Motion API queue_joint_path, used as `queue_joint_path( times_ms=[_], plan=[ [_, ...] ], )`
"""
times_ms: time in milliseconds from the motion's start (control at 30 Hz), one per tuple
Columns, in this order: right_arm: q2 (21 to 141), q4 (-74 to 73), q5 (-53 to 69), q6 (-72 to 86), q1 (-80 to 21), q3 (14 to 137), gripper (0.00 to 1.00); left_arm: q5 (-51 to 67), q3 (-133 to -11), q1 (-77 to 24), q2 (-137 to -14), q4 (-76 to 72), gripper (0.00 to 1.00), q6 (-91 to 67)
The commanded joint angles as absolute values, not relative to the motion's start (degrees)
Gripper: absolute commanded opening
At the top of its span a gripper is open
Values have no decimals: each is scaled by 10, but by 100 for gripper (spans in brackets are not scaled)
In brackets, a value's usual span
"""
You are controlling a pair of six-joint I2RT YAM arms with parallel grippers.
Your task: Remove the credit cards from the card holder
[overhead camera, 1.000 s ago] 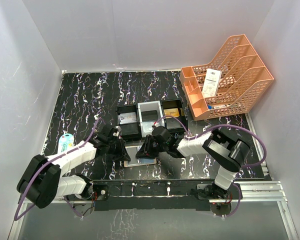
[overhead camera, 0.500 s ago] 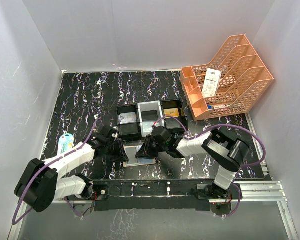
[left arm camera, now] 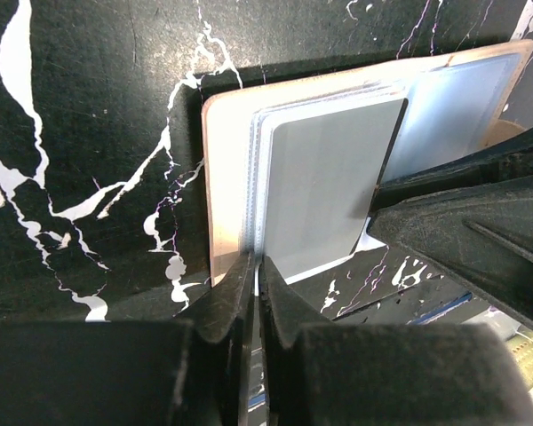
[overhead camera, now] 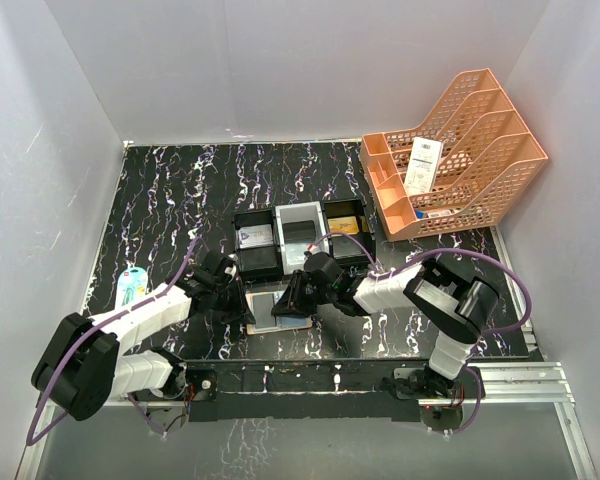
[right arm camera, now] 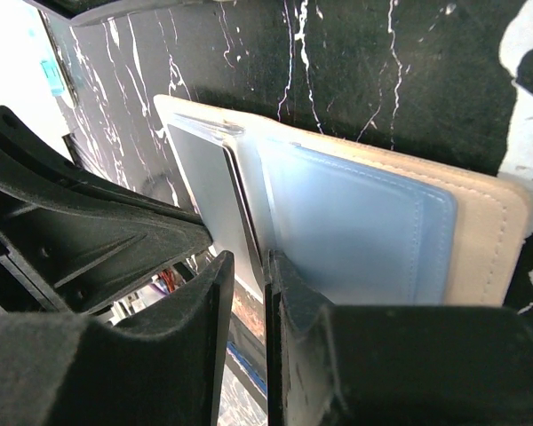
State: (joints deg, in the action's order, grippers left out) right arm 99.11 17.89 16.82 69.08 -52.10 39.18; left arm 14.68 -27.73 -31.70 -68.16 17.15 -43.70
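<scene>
The tan card holder lies open on the black marble table between my two grippers. In the left wrist view, a silvery grey credit card sticks partway out of the card holder's clear sleeves. My left gripper is shut at the clear sleeve's near left edge. My right gripper has come from the other side. Its jaws are nearly closed on the grey card's edge beside the card holder's pale blue pocket leaf. From above, the left gripper and right gripper flank the holder.
A black-and-grey three-compartment tray stands just behind the holder. A silvery card lies in its left bin and a gold card in its right. An orange file rack with a white receipt stands back right. A small teal packet lies at the left.
The left gripper stayed shut at the clear sleeve, its arm shifting slightly. The right gripper and the card holder stay where they were.
</scene>
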Motion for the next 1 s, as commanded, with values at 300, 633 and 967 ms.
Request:
queue_joint_path(
  times_ms=[300, 633, 967],
  plan=[
    [994, 241, 194, 688, -521, 390, 10, 158, -270, -320, -687, 174, 0, -427],
    [986, 249, 201, 691, -514, 375, 0, 145, -272, -321, -683, 185, 0, -429],
    [968, 247, 206, 690, -496, 355, 0, 139, -275, -320, -682, 188, 0, -432]
  ],
)
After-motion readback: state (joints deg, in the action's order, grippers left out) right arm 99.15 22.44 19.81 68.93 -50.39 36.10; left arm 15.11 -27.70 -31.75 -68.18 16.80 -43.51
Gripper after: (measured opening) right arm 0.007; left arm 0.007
